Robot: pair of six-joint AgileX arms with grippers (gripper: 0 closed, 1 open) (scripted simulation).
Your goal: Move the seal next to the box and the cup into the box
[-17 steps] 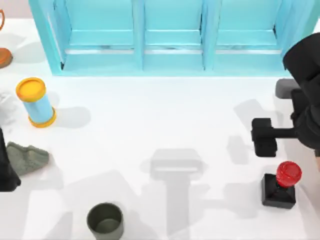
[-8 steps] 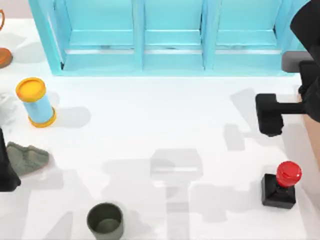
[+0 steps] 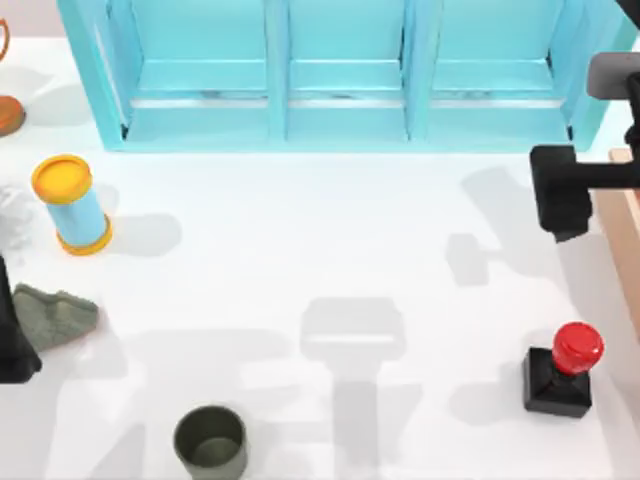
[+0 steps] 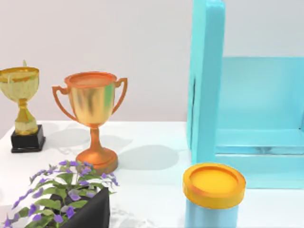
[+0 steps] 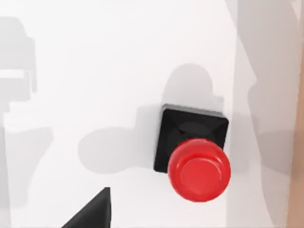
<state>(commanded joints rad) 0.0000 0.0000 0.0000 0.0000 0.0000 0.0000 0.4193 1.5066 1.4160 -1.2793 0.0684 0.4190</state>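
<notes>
The seal (image 3: 562,370), a black base with a red knob, stands upright on the table at the front right, also seen from above as the seal (image 5: 194,156). A tan strip of the box (image 3: 630,235) runs along the right edge, just right of the seal; the box (image 5: 298,166) edge shows in the right wrist view too. The olive cup (image 3: 211,442) stands at the front left, upright and untouched. My right gripper (image 3: 560,200) hovers behind the seal, apart from it and holding nothing. My left arm (image 3: 12,340) is parked at the left edge.
A big turquoise shelf unit (image 3: 345,75) spans the back. A blue cylinder with yellow ends (image 3: 72,203) and a grey lump (image 3: 55,315) sit at the left. Trophies (image 4: 92,118) and a potted plant (image 4: 66,199) stand at the far left.
My right gripper has drawn back from the seal, moving toward the back right. The seal and cup have stayed in place.
</notes>
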